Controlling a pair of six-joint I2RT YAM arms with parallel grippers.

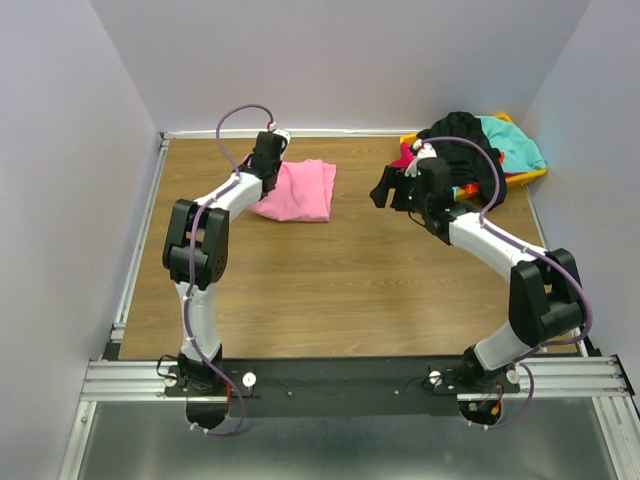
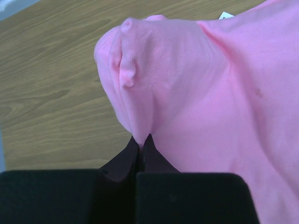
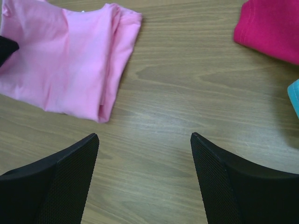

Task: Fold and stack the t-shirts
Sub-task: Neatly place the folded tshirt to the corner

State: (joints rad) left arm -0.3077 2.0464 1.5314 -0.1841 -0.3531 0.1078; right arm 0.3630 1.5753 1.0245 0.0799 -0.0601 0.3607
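A folded bright pink t-shirt [image 1: 298,190] lies on the wooden table at the back left. My left gripper [image 1: 268,152] is shut on its left edge; in the left wrist view the fingers [image 2: 140,145] pinch a ridge of pink cloth [image 2: 196,84]. My right gripper [image 1: 385,190] is open and empty above bare wood, right of the pink shirt [image 3: 70,56]. Its fingers [image 3: 70,158] stand wide apart. A heap of black [image 1: 465,150], teal [image 1: 512,140] and magenta [image 1: 405,155] shirts sits at the back right. A magenta shirt [image 3: 271,25] shows in the right wrist view.
A yellow bin [image 1: 528,177] holds the heap of shirts at the back right corner. White walls close the table on three sides. A metal rail [image 1: 140,230] runs along the left edge. A teal edge [image 3: 294,95] shows at the right of the right wrist view.
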